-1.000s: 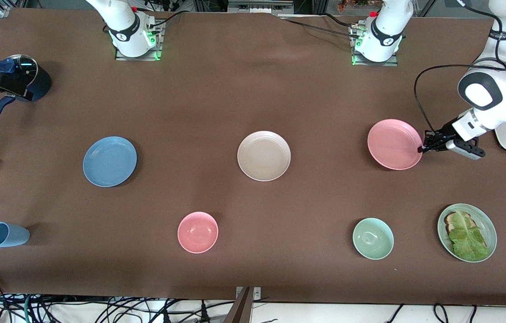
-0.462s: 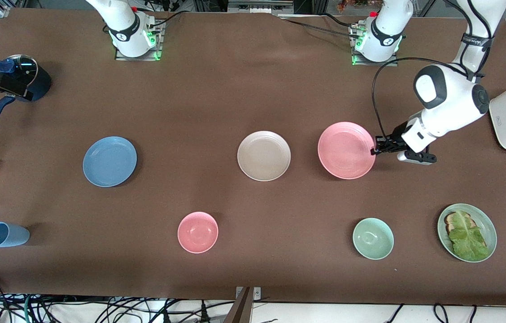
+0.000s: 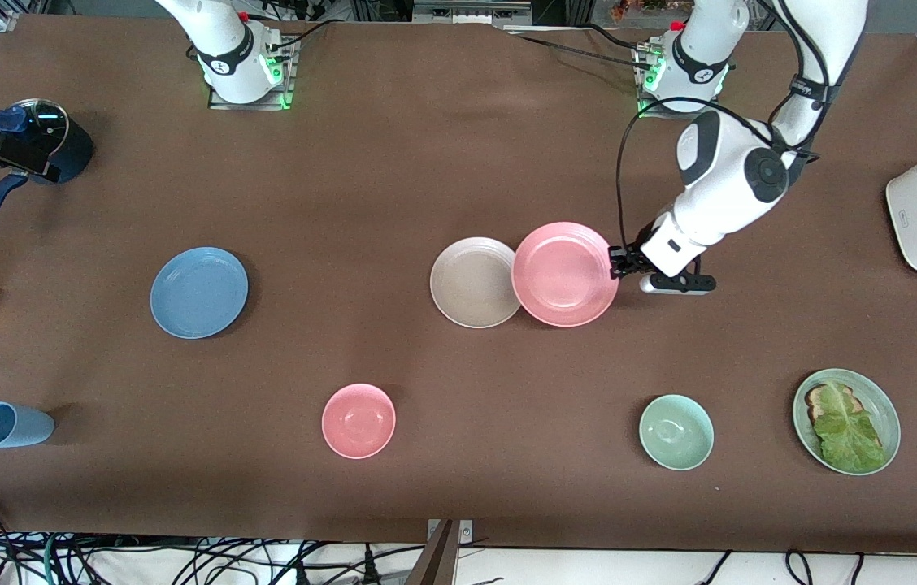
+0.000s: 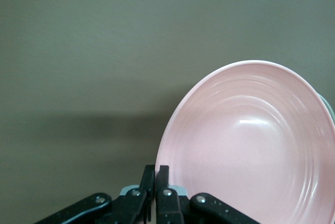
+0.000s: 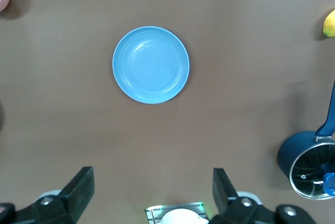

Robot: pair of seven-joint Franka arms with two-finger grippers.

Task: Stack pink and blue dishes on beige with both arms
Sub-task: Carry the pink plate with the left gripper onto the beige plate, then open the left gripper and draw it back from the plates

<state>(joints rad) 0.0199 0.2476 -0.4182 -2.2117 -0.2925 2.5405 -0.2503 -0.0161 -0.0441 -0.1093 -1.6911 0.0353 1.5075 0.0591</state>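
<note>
Front view: the left end effector (image 3: 614,264) is pinching the rim of the round, rigid pink plate (image 3: 564,275), carrying it partly over the round beige plate (image 3: 471,283).

Left wrist view: its fingers (image 4: 156,178) are clamped on the rim; the plate seems light and slippery.

Right wrist view: the right end effector (image 5: 152,192) is waiting, spread open, above the round blue plate (image 5: 151,64) on the brown surface (image 5: 251,51).

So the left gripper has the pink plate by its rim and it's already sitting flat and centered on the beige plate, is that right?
Not quite. The left gripper does hold the pink plate by its rim, but the plate is not centered on the beige plate: the front view shows it overlapping only the beige plate's edge toward the left arm's end.
</note>
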